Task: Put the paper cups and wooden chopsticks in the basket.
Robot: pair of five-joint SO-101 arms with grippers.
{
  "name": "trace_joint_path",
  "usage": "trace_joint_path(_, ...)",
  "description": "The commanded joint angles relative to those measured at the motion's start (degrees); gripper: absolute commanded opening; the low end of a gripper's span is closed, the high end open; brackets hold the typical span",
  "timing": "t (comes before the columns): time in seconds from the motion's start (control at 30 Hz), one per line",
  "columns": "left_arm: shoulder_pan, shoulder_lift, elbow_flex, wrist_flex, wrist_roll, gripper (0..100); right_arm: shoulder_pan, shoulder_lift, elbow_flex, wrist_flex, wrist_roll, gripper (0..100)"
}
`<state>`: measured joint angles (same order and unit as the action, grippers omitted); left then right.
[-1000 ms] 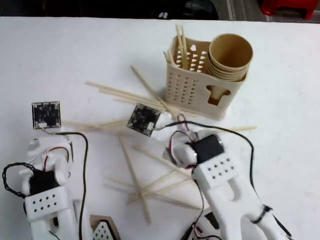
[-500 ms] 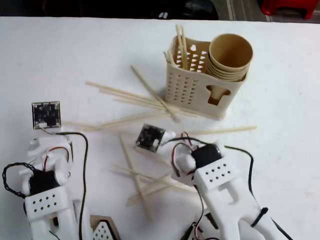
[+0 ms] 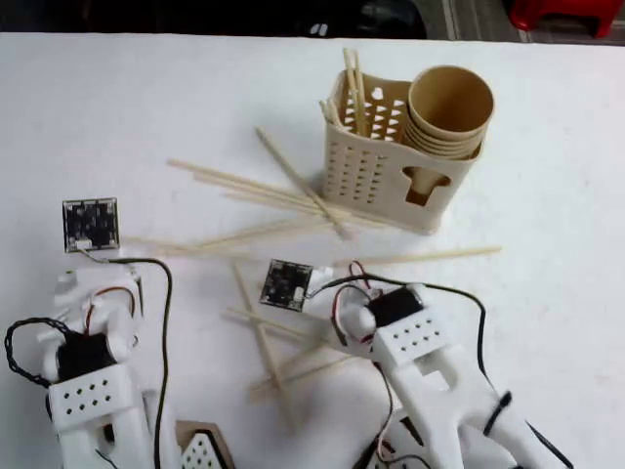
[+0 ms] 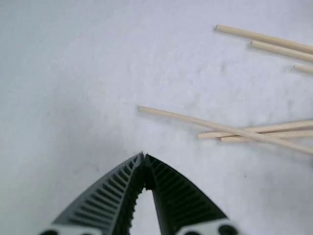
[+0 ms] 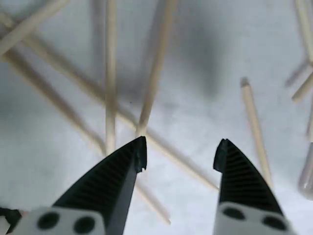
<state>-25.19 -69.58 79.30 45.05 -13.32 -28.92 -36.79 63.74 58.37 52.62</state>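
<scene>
The perforated beige basket (image 3: pixel 383 168) stands at the back right and holds a stack of paper cups (image 3: pixel 449 106) and a few upright chopsticks (image 3: pixel 352 86). Several loose wooden chopsticks (image 3: pixel 256 188) lie crossed over the white table, with a pile (image 3: pixel 276 344) in front of the basket. My right arm (image 3: pixel 405 337) reaches over that pile. My right gripper (image 5: pixel 182 149) is open just above crossed chopsticks (image 5: pixel 155 73), nothing between its fingers. My left gripper (image 4: pixel 144 157) is shut and empty over bare table, near a chopstick lying across two others. My left arm (image 3: pixel 90 352) is at the front left.
One chopstick (image 3: pixel 430 256) lies alone just behind the right arm. A beige perforated object (image 3: pixel 200 449) sits at the front edge between the arms. Black cables (image 3: pixel 164 322) loop beside each arm. The table's back edge is close behind the basket.
My right arm has drawn back from beside the basket and swung left, coming over the front pile of chopsticks. The left arm has kept still.
</scene>
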Motion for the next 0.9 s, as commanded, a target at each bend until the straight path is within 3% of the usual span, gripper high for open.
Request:
trace_joint_path(0.0,-0.04,-0.92,-0.09,-1.23,-0.62,2,0.04,5.58,-2.02,-0.66,0.53,22.3)
trace_joint_path(0.3,-0.04,-0.92,-0.09,-1.23,-0.62,2,0.04,9.01,-11.69,9.89,0.0,23.0)
trace_joint_path(0.47,-0.04,-0.92,-0.09,-1.23,-0.62,2,-1.27,9.98,-11.34,11.38,-0.53,30.9)
trace_joint_path(0.67,-0.04,-0.92,-0.09,-1.23,-0.62,2,-8.04,14.11,-5.54,2.42,-4.92,31.3)
trace_joint_path(0.87,-0.04,-0.92,-0.09,-1.23,-0.62,2,-4.35,21.58,-7.74,-1.89,-4.4,29.3)
